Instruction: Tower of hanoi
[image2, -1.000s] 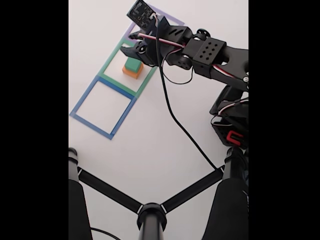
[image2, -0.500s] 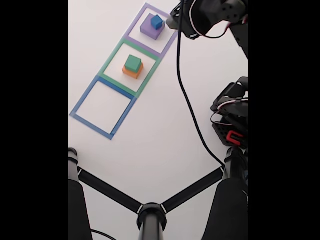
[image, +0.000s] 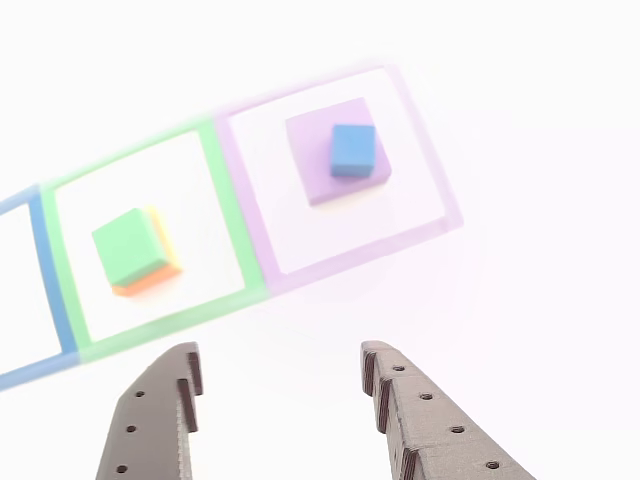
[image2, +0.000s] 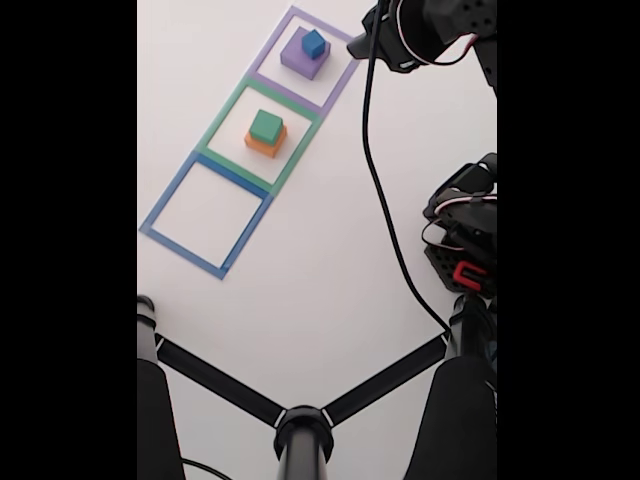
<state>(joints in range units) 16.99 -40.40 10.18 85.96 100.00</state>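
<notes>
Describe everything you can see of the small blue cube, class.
The small matte blue cube is plain, unmarked and solid-looking. It sits upright on the flat purple square block, offset toward one corner and not centred, inside the purple taped outline. Only the purple block touches it. The open gripper is well clear of it.

Orange block (image: 160, 262) mostly hidden under green cube (image: 128, 246)

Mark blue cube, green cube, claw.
blue cube (image: 353, 150), other view, top face.
green cube (image: 128, 246), other view, top face.
claw (image: 282, 368), other view, midway between the open fingertips.
</notes>
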